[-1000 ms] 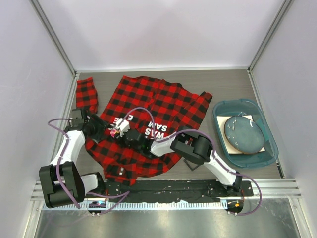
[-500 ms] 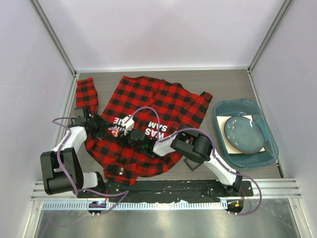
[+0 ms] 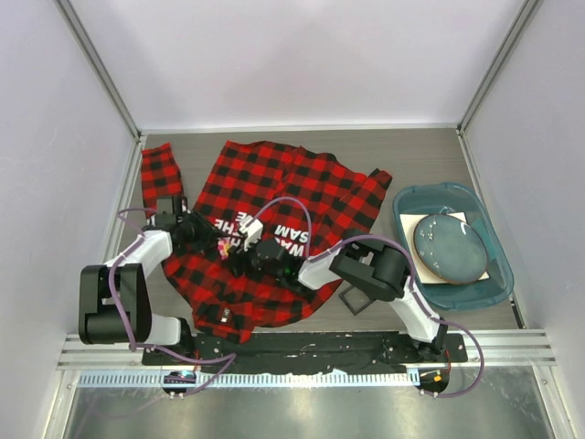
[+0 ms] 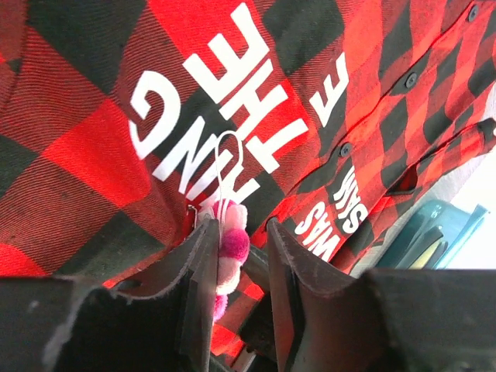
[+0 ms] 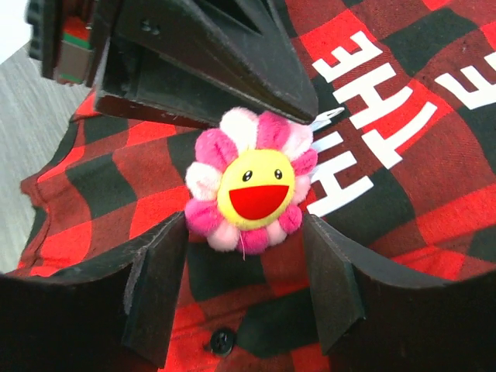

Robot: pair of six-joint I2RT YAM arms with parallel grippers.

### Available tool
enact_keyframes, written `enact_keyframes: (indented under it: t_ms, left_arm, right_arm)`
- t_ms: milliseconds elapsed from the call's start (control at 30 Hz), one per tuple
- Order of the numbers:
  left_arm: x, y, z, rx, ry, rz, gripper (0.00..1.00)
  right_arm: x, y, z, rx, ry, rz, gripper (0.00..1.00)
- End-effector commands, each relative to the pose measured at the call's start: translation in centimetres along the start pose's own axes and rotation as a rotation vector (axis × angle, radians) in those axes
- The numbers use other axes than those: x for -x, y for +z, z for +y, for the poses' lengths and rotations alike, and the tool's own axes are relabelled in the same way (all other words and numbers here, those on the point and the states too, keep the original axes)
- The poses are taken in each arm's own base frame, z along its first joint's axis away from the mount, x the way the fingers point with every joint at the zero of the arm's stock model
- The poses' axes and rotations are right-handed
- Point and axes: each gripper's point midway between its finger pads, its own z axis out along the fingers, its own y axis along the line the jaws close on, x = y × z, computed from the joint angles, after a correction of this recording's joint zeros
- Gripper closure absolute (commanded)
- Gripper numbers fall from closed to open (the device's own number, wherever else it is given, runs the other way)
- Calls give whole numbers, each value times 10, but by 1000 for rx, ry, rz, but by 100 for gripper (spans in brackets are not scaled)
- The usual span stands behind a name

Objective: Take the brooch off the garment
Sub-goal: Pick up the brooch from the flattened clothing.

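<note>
The garment (image 3: 302, 183) is a red-and-black check shirt spread on the table, with white lettering on it (image 4: 77, 116) (image 5: 434, 194). The brooch (image 3: 222, 247) is a fluffy pink flower with a yellow smiling face (image 5: 252, 182). It sits at the shirt's lettered patch. In the left wrist view the brooch (image 4: 231, 240) is edge-on between my left gripper's (image 4: 240, 226) fingers. One finger (image 4: 198, 256) lies against it and a gap shows on the other side. My right gripper (image 5: 244, 232) stands open, its fingers flanking the brooch's lower edge without touching. Both grippers meet at the brooch (image 3: 228, 249).
A teal tub (image 3: 448, 194) at the right holds a grey round disc (image 3: 448, 247) on a white board. A black square frame (image 3: 355, 298) lies on the table below the shirt's hem. A shirt sleeve (image 3: 160, 174) lies by the left wall.
My right gripper has opened wider and let go of the brooch. My left gripper's jaws have narrowed around it. Both grippers and the brooch have shifted slightly to the right.
</note>
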Motion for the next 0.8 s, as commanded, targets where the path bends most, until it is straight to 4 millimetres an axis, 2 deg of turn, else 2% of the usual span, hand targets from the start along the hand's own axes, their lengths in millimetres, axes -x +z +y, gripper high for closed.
enact_keyframes:
  t_ms: [0, 67, 133, 233, 467, 500, 533, 600, 733, 767]
  left_arm:
    - [0, 0, -17, -51, 46, -26, 63]
    - [4, -2, -18, -50, 53, -49, 54]
    - [-5, -1, -21, -48, 85, -42, 49]
    - [-10, 2, -22, -49, 95, -25, 45]
    - [-25, 6, -41, -100, 112, 16, 42]
    - [-27, 5, -42, -106, 117, 19, 41]
    - [-28, 4, -43, -109, 117, 21, 41]
    - [-31, 1, -45, -122, 121, 18, 39]
    - [-36, -5, -47, -142, 133, 11, 36]
    - [-37, -6, -46, -145, 135, 11, 35]
  right_arm:
    - [59, -16, 16, 72, 59, -122, 32]
    - [58, -20, 14, 72, 91, -121, 30]
    - [61, -22, 9, 69, 128, -131, 30]
    - [66, -23, -6, 42, 220, -136, 30]
    - [73, -30, -19, 37, 311, -153, 30]
    - [69, -33, -22, 28, 322, -148, 30]
    - [76, -36, -24, 25, 330, -166, 30]
    - [77, -40, -27, 23, 338, -171, 30]
    - [76, -42, -21, 59, 371, -154, 32]
    - [74, -42, -14, 96, 378, -136, 32]
